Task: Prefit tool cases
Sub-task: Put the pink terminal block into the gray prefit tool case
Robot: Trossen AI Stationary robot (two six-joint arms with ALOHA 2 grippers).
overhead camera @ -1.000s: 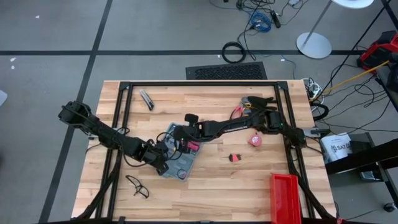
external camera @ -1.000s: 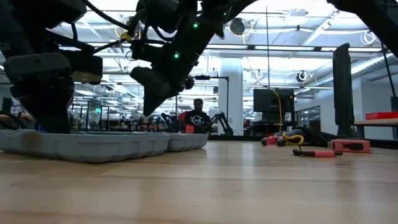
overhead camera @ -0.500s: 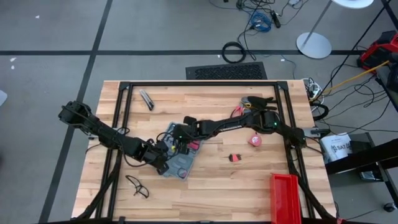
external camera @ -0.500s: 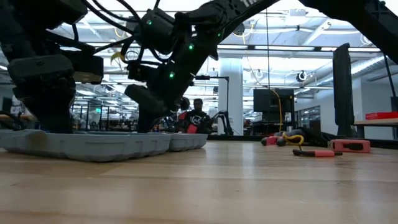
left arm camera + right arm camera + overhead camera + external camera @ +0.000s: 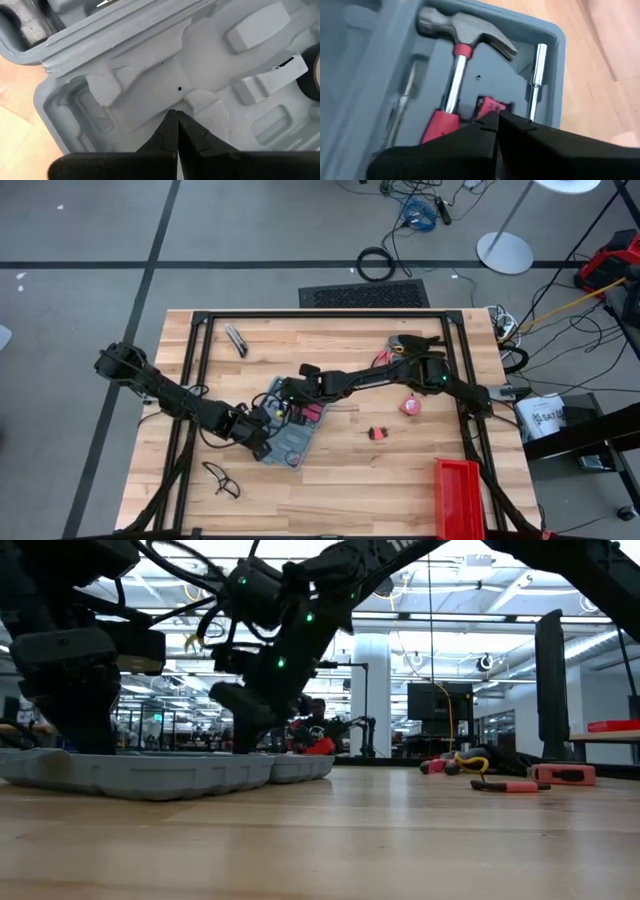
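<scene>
I see the tool case lying open and flat on the wooden table, left of the table's centre in the high view. Its two halves sit side by side. The long axis of the opened case runs diagonally, from the far right toward the near left, with one corner pointing at the near edge.

The left gripper hangs over the near half of the case, just above the grey moulded tray. Its two fingers are pressed tip to tip with nothing between them.

The right gripper reaches across from the right side and sits low over the far half of the case. Its fingers are likewise closed together, and I see nothing held in them. Directly beyond its tips lies a hammer with a steel head and a red grip, seated in the tray, with a chrome extension bar parallel beside it and a small red item just ahead of the fingertips.

In the low view the case rests level on the table, both arms standing over it.

Elsewhere on the table: a red bin at the near-right corner, a small red part, a pink tape measure, and black glasses near the left front.
</scene>
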